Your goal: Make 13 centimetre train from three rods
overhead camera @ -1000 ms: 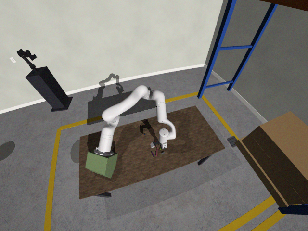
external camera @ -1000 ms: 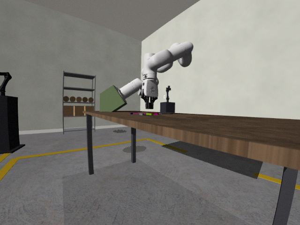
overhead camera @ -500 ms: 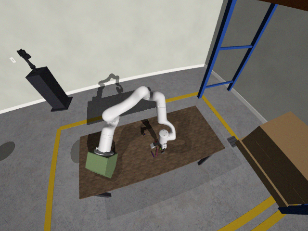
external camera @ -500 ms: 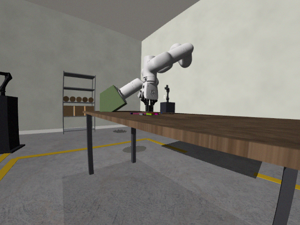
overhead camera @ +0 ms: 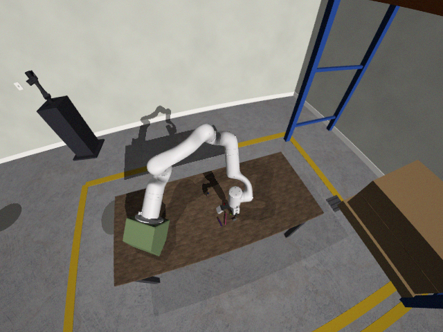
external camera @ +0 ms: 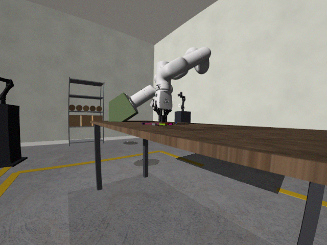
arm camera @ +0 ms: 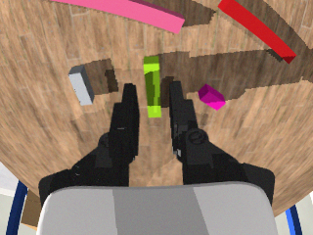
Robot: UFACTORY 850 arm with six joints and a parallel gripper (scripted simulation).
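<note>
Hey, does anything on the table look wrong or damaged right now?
Nothing looks damaged. The lime rod, grey rod and magenta rod lie scattered, not lined up, which fits an unbuilt train.

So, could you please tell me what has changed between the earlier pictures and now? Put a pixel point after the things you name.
The gripper (overhead camera: 234, 216) (external camera: 162, 121) (arm camera: 154, 97) has come down towards the table (overhead camera: 193, 246) (external camera: 237, 137); its fingers now stand on either side of the lime rod (external camera: 162, 124) (arm camera: 153, 88), with visible space between. Nothing has visibly been taken hold of or let go. The green base block (overhead camera: 141, 234) (external camera: 121, 107) stayed put.
</note>
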